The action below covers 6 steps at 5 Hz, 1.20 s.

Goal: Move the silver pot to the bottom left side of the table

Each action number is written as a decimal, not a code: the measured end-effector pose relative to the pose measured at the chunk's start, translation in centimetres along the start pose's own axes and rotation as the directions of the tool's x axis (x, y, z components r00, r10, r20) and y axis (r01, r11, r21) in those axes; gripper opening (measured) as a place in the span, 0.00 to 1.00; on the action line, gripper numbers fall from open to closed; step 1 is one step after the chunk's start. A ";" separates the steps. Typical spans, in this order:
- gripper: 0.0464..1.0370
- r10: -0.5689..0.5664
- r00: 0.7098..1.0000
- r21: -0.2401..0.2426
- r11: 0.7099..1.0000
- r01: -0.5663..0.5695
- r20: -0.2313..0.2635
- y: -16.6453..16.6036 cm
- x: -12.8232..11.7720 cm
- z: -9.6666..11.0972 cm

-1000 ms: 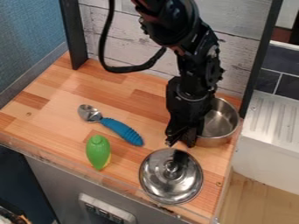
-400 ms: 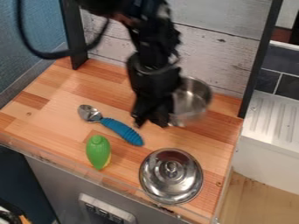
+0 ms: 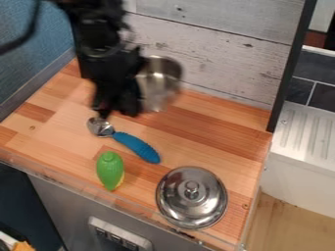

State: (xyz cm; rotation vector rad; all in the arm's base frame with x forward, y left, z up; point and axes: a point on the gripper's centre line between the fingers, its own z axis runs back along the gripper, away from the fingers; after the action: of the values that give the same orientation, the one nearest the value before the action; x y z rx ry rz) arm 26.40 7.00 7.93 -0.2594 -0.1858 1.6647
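While the round, shiny metal lid [image 3: 192, 197] is seen at the lower right of the frame, the deep silver metal pot [image 3: 157, 82] is held at the upper left, clamped by the black two-finger gripper [image 3: 116, 111]. Pick-up looks done; bottom-left placement remains to be made.

Kitchen setting, play or mock-up type. Wood-block counter [image 3: 219, 127]; on it, a round metal lid [image 3: 208, 201] with knob, near side, and a blue-handled spoon [image 3: 136, 147] farther left. Silver pot [image 3: 159, 81] above the far part. Grey front [image 3: 65, 201] on the near side, fitted with a row of switches [image 3: 118, 238], stove-like. Far right: dark wall tiles [image 3: 301, 90], pale joints, over a white ridged surface [image 3: 307, 135] like a sink's drainboard.
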 end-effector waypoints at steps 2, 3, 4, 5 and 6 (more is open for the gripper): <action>0.03 0.137 0.977 -0.032 0.991 -0.134 0.163 2.2 7.1 1.4; 0.03 0.194 0.954 0.002 0.980 -0.199 0.229 3.5 10.3 0.3; 0.03 0.209 0.938 0.024 0.974 -0.224 0.278 4.0 12.6 -0.4; 0.03 0.210 0.925 0.063 0.968 -0.242 0.317 5.0 14.3 -1.9; 0.03 0.203 0.916 0.077 0.967 -0.243 0.347 5.5 15.2 -3.3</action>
State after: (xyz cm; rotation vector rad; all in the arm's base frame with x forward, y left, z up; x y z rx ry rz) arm 20.54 21.41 2.32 0.1029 -0.3224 1.9348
